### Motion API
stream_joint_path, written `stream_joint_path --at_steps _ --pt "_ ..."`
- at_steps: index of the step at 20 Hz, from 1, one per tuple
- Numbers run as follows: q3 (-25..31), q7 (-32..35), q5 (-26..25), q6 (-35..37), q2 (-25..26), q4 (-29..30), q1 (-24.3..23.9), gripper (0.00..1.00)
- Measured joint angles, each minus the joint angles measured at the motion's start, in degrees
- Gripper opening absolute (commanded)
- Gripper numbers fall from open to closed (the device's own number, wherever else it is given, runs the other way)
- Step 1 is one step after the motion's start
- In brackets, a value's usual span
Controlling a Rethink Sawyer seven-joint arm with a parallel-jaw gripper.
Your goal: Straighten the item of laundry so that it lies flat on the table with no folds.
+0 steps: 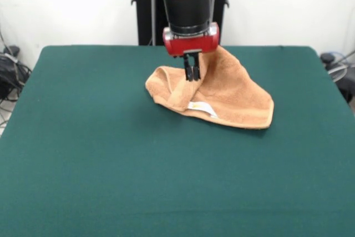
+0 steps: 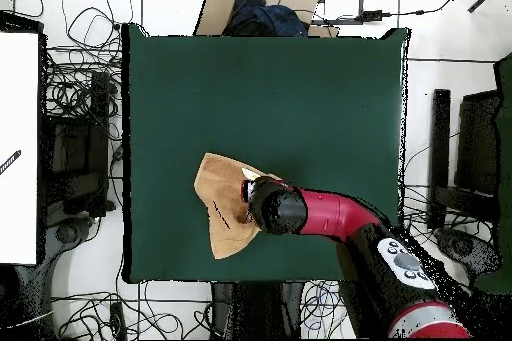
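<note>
The item of laundry (image 1: 233,95) is an orange-tan towel lying crumpled on the far middle of the green table (image 1: 100,154). Its left side is rolled into a fold and a white label (image 1: 202,107) shows at the near edge. My gripper (image 1: 192,74) points straight down onto the fold, its two black fingers close together and pinching the cloth. Behind the gripper a part of the towel rises to a peak. In the overhead view the towel (image 2: 222,212) lies near the table's lower edge, partly covered by my arm (image 2: 310,212), which hides the fingers.
The green table (image 2: 300,87) stretches far beyond the towel toward the near side. Off the table, cables and dark equipment (image 1: 11,73) lie on the floor at both sides, and a cardboard box (image 2: 255,7) stands past one edge.
</note>
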Motion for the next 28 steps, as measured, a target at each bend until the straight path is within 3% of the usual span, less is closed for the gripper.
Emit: stream_joint_path --at_steps 9,28 --pt "0.5 0.0 0.2 0.0 -0.6 0.9 -0.2 0.0" --pt "0.5 0.0 0.2 0.0 10.1 -0.5 -0.1 0.0"
